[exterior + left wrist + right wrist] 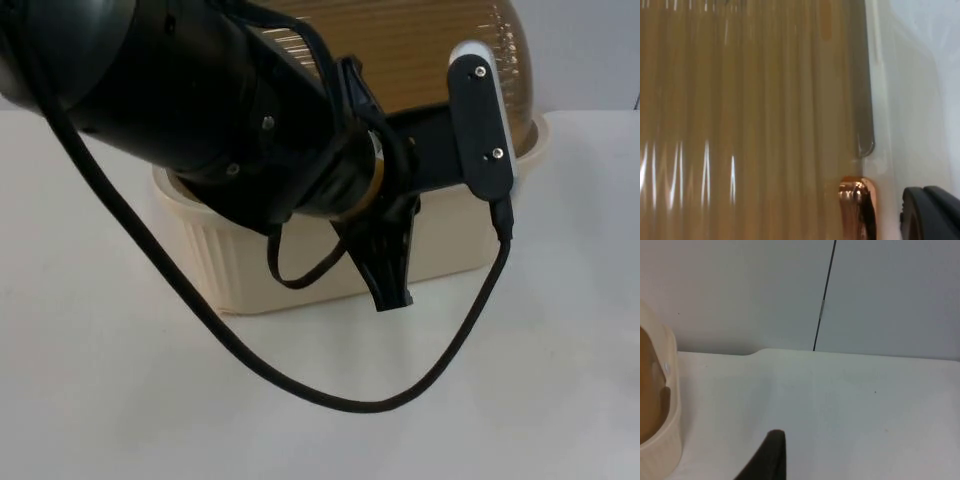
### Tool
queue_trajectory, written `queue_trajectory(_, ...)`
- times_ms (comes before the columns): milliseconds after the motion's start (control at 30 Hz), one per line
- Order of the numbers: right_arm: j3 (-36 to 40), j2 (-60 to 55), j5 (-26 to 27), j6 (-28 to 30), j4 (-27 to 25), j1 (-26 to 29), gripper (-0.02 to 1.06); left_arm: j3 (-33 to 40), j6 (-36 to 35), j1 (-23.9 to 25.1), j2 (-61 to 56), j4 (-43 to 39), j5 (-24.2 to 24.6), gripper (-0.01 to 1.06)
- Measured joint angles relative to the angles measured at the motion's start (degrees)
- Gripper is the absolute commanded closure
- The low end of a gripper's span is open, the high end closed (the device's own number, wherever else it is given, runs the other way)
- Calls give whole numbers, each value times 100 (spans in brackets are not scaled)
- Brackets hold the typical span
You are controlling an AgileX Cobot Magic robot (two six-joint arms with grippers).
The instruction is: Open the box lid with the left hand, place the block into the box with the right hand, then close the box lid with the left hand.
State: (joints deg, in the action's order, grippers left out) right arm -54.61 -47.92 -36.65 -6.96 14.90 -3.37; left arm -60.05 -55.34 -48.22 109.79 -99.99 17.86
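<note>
A cream ribbed box (240, 265) stands mid-table. Its amber ribbed lid (420, 50) domes over the box's back part, and the arm hides how far it is raised. My left arm reaches across the box, and the left gripper (390, 270) hangs down in front of the box's front wall. In the left wrist view the lid (750, 120) is very close, with its copper handle (857, 207) just beside a black fingertip (932, 215). My right gripper (769, 460) waits over bare table, apart from the box's rim (662, 430).
The grey partition wall (790, 290) closes off the table's far edge. White table (520, 400) lies bare in front of the box and to both sides. A black cable loops from the left arm up to its wrist camera, above the table.
</note>
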Motion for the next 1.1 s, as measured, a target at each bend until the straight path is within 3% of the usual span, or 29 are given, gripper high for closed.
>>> queue_trajectory(300,0,0,0,0,0,0,0,0,4,0,0,0,13,105)
queue_trajectory(533,0,0,0,0,104,0,0,0,589,0,-101,426,108,105)
queue_trajectory(1100,0,0,0,-11,114,0,0,0,614,0,-101,57,555,105)
